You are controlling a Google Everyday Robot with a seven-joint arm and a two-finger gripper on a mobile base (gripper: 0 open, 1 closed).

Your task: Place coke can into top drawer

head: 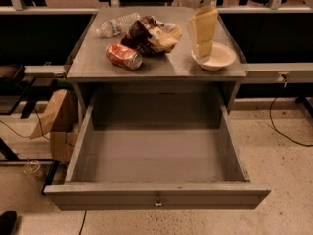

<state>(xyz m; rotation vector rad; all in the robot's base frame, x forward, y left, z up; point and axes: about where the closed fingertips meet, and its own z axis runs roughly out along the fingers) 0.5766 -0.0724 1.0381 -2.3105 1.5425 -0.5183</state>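
The coke can [123, 56] is red and dented and lies on its side on the grey table [93, 65], left of centre. Below it the top drawer [156, 196] is pulled fully out, with nothing showing inside it. Its small knob [158, 199] sits in the middle of the front panel. My gripper [203, 48] hangs from the cream arm at the table's right side, over the white bowl [220, 58]. It is well to the right of the can and apart from it.
A clear plastic water bottle [113, 27] and a brown and yellow snack bag [151, 34] lie behind the can. A brown cardboard box [56, 121] stands on the floor left of the drawer. A cable [283, 131] runs along the floor at right.
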